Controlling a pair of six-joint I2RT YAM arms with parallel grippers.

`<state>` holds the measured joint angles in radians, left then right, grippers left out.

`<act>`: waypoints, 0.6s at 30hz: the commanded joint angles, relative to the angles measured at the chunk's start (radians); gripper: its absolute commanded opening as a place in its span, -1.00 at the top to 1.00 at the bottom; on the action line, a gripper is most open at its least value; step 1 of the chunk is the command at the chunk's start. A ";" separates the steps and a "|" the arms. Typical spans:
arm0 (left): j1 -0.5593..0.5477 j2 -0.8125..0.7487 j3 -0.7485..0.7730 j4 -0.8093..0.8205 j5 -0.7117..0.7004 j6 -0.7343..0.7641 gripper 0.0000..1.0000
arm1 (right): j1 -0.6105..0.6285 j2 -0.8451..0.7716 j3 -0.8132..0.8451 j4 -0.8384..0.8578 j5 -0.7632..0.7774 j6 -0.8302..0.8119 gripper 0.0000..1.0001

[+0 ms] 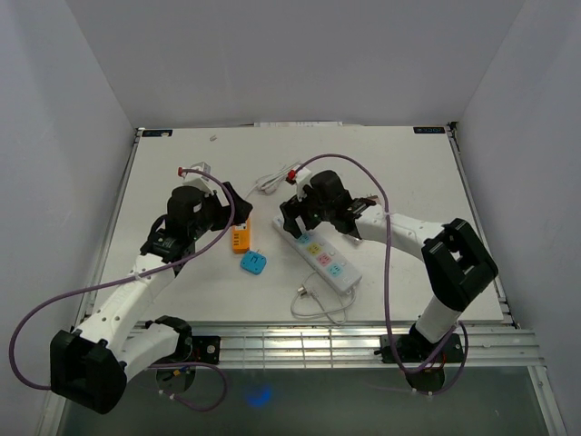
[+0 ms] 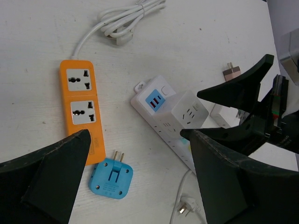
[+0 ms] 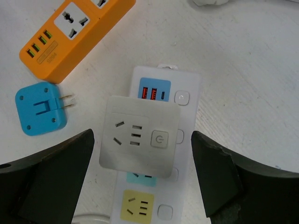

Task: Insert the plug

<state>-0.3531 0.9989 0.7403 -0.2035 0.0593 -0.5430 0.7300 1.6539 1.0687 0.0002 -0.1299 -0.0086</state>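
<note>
A white power strip (image 1: 325,260) with coloured sockets lies at the table's middle; it also shows in the right wrist view (image 3: 187,116). A white cube adapter plug (image 3: 140,137) stands on the strip just in front of its USB end, also seen in the left wrist view (image 2: 189,109). I cannot tell how deep it is seated. My right gripper (image 3: 142,140) is open, one finger on each side of the cube, not touching it. My left gripper (image 2: 139,140) is open and empty above a blue flat adapter (image 2: 111,178) beside an orange power strip (image 2: 80,105).
A white three-pin plug (image 2: 187,207) on a looped cable (image 1: 318,309) lies at the front. The orange strip's coiled white cord (image 2: 128,21) lies at the back. A small brown plug (image 2: 232,71) lies to the right of the white strip.
</note>
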 commanded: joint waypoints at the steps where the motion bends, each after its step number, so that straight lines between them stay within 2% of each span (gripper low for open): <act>1: 0.006 -0.023 0.047 -0.053 0.030 0.015 -0.96 | 0.017 0.050 0.065 0.001 0.071 -0.019 -0.80; 4: 0.011 -0.014 0.056 -0.068 0.028 0.034 -0.96 | 0.022 0.089 0.094 -0.041 0.111 -0.002 -0.95; 6: 0.012 -0.008 0.065 -0.073 0.030 0.041 -0.96 | 0.022 0.109 0.108 -0.048 0.122 0.001 -0.75; 7: 0.013 -0.008 0.067 -0.074 0.028 0.047 -0.96 | 0.022 0.112 0.109 -0.046 0.127 0.001 -0.52; 12: 0.017 -0.009 0.076 -0.070 0.027 0.072 -0.96 | 0.022 0.127 0.126 -0.032 0.216 0.035 -0.09; 15: 0.019 -0.005 0.087 -0.083 0.028 0.086 -0.96 | 0.005 0.142 0.160 -0.048 0.272 0.051 0.01; 18: 0.022 -0.003 0.084 -0.085 0.025 0.098 -0.96 | -0.032 0.185 0.240 -0.083 0.300 0.076 0.02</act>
<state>-0.3397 1.0004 0.7868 -0.2722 0.0757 -0.4728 0.7368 1.8099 1.2095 -0.0849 0.0883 0.0360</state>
